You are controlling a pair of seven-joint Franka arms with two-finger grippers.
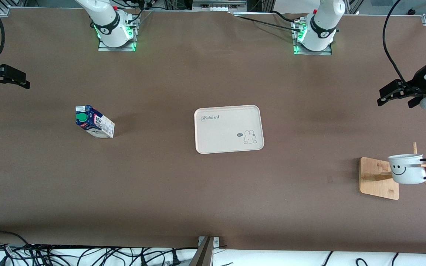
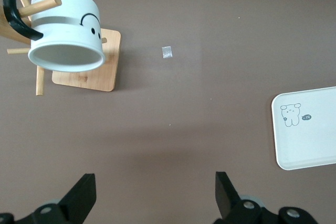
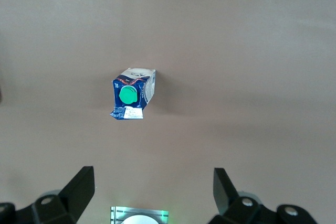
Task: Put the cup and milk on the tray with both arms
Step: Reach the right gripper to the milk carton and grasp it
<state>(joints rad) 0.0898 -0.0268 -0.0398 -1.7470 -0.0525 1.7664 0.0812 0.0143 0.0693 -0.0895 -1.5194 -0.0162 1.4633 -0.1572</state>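
You are looking at both sets of jaws standing spread wide, nothing between them. The left gripper (image 1: 396, 95) is hanging over bare table at the left arm's end; the right gripper (image 1: 11, 78) is hanging over bare table at the right arm's end. Neither is touching anything.

The cup (image 1: 407, 169) is hanging tipped on its side from a peg of the wooden rack (image 1: 377, 179), mouth pointing toward the arms' bases, its black handle (image 2: 18, 9) hooked over the peg. The milk (image 1: 94, 122) is standing upright on the table toward the right arm's end, well apart from everything. The tray (image 1: 229, 128) is lying bare between them, mid-table.

Here is what I am judging as risky. The cup is the trickier pick: if you are pulling it sideways instead of along the peg, the handle is likely snagging and dragging the light rack, or tipping it. Its glazed round wall is also likely slipping in a two-finger pinch unless you are taking the rim. The carton is tall and narrow, so a finger clipping its shoulder on the way down is likely knocking it over, and a hard squeeze is likely buckling its sides. With both arms converging on one small tray, you are also risking a collision above it.
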